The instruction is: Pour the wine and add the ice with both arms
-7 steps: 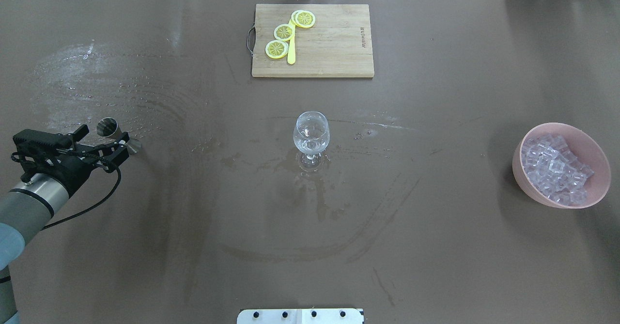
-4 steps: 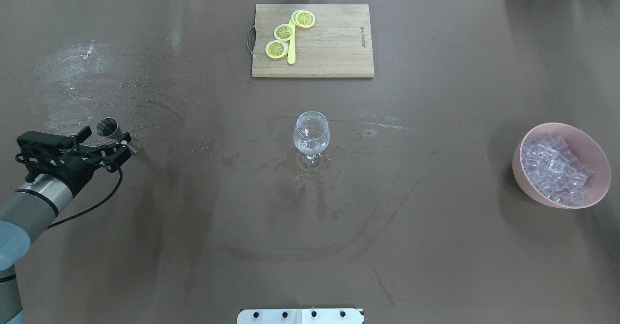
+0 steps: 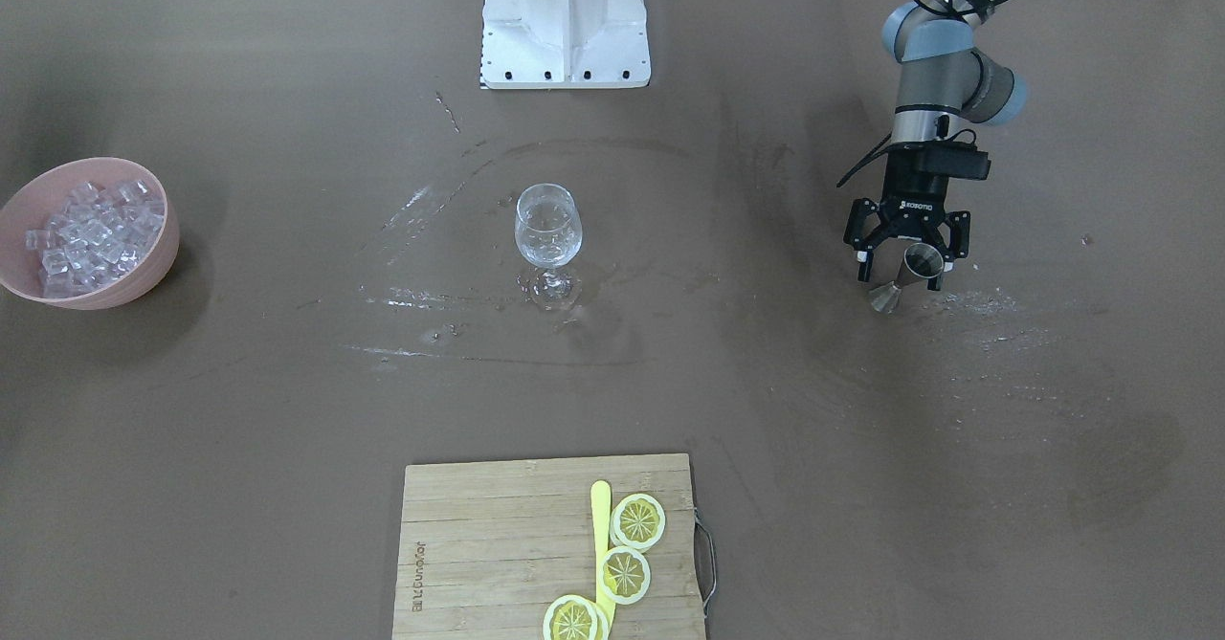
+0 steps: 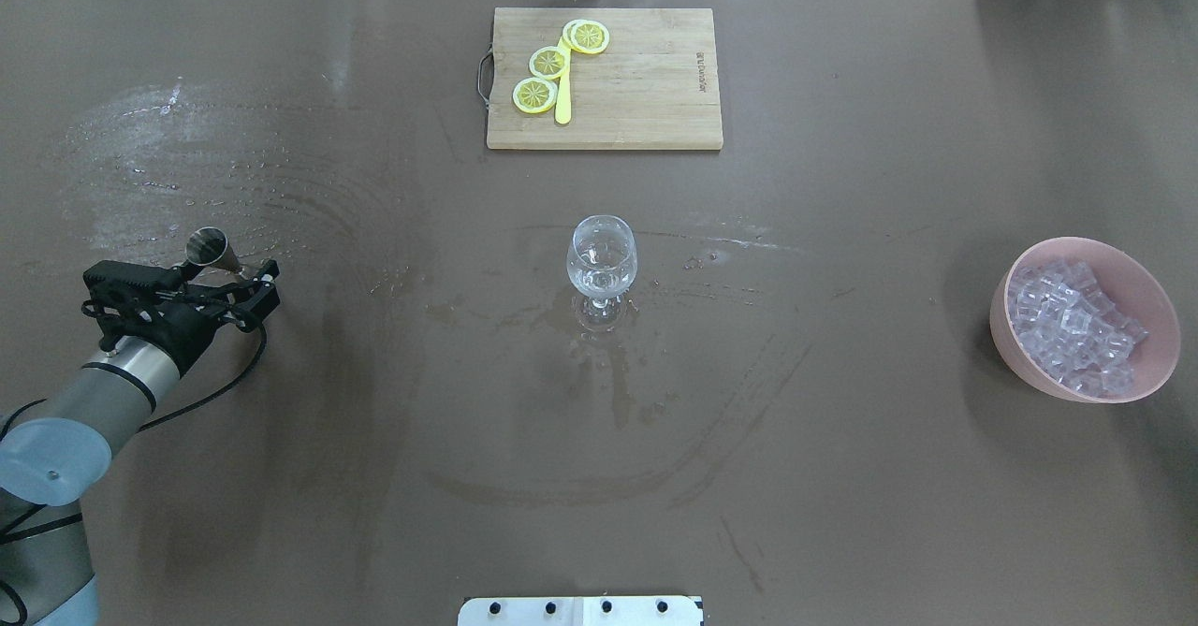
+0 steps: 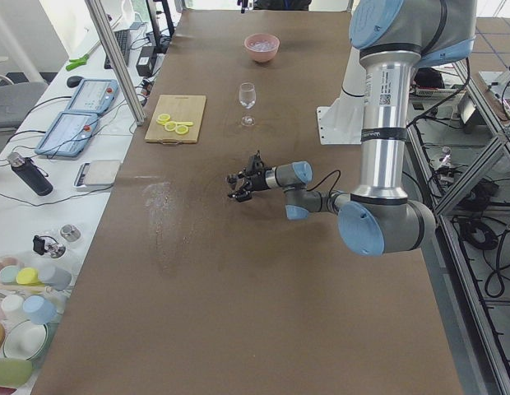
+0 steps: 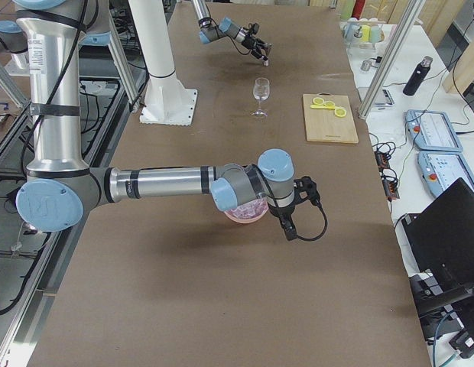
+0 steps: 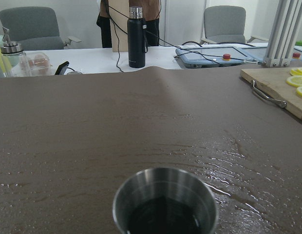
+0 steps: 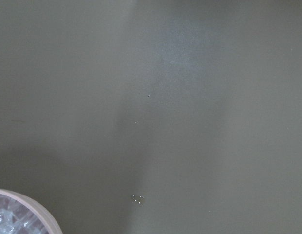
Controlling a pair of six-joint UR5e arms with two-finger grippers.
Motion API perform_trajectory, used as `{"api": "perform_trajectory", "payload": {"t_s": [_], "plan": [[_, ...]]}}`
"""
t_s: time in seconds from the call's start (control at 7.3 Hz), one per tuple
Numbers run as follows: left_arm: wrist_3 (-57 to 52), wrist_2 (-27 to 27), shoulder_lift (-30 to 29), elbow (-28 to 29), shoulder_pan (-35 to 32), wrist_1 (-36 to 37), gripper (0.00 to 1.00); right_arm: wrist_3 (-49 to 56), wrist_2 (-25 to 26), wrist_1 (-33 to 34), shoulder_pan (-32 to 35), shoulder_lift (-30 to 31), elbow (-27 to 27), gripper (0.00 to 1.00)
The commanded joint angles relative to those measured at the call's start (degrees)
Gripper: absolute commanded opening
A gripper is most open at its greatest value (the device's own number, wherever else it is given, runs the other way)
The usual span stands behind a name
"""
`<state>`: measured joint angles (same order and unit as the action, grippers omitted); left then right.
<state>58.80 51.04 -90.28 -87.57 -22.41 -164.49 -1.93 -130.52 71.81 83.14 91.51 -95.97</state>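
Observation:
A steel jigger (image 4: 207, 246) with dark shadow in its cup (image 7: 165, 212) stands at the table's left. My left gripper (image 4: 234, 282) is open, its fingers on either side of the jigger; the front-facing view shows the same (image 3: 902, 275). A stemmed wine glass (image 4: 601, 256) stands at the table's middle, far from both grippers. The ice (image 4: 1076, 322), several clear cubes, fills a pink bowl (image 4: 1003, 336) at the right. My right gripper (image 6: 304, 193) shows best in the exterior right view, just beside the bowl, and I cannot tell whether it is open or shut.
A wooden cutting board (image 4: 646, 83) with lemon slices (image 4: 548, 63) and a yellow knife lies at the far middle. Wet streaks cover the mat around the glass and the jigger. The white robot base (image 3: 565, 18) is at the near edge.
My left arm has come down, and its open gripper has slid further along the jigger. The jigger, glass and bowl have not moved.

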Motion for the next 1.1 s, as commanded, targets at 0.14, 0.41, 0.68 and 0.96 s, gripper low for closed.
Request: {"api": "perform_trajectory", "payload": {"t_s": [0.14, 0.41, 0.68, 0.96], "plan": [[-0.09, -0.06, -0.59, 2.13, 0.0, -2.94, 0.97, -0.09, 0.0, 0.0, 0.0, -0.02, 0.17, 1.0], [-0.18, -0.06, -0.59, 2.05, 0.0, -3.03, 0.77, -0.09, 0.0, 0.0, 0.0, -0.02, 0.08, 1.0], [-0.09, -0.06, -0.51, 2.05, 0.0, -3.12, 0.49, -0.09, 0.0, 0.0, 0.0, -0.02, -0.01, 1.0], [-0.09, -0.06, -0.51, 2.05, 0.0, -3.12, 0.35, -0.09, 0.0, 0.0, 0.0, -0.02, -0.09, 1.0]]}}
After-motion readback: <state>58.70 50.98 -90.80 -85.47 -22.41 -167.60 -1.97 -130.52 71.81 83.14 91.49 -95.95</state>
